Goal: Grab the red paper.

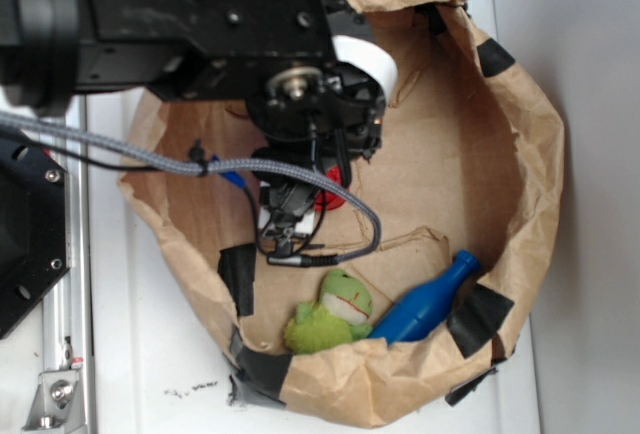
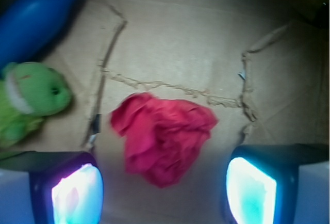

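Brown paper bag (image 1: 520, 154) lies open on the table; inside it the gripper (image 1: 295, 209) hangs over the red paper (image 1: 331, 198), mostly hiding it, with a green plush frog (image 1: 330, 314) and a blue bottle (image 1: 430, 304) nearby. From the wrist, the red paper (image 2: 162, 136) lies between wide-open fingers (image 2: 77, 190), untouched.

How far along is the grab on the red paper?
Done: the claw is lined up over the red paper, open, one finger on each side in the wrist view. In hand: the approach, with the paper lying loose on the brown paper bag floor. Left: lowering, closing and lifting. The green frog and blue bottle lie clear.
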`<state>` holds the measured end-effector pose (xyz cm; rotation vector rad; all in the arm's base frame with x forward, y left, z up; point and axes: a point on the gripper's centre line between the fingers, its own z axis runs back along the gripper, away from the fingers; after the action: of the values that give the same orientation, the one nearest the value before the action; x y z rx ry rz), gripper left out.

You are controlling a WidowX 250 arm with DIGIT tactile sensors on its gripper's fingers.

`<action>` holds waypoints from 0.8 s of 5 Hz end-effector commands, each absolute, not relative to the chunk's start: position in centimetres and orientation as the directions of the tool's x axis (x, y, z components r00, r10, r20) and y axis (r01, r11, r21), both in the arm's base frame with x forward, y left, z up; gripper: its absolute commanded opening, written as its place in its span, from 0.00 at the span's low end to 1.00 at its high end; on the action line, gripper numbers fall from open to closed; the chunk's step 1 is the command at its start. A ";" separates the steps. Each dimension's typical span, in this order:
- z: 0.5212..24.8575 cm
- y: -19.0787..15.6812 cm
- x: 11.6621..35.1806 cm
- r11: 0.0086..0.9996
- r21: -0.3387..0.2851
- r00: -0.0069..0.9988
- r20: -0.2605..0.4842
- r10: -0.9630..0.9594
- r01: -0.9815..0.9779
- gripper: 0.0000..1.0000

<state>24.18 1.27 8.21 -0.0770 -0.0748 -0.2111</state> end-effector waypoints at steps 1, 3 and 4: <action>9.2 1.9 25.3 0.982 -0.036 0.975 0.129 -0.179 0.185 1.00; 8.8 2.1 25.7 0.985 -0.017 0.978 0.123 -0.167 0.170 1.00; 8.6 2.3 26.0 0.986 -0.010 0.979 0.123 -0.164 0.167 1.00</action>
<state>25.35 2.14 7.38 -0.0302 -0.0773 -0.1747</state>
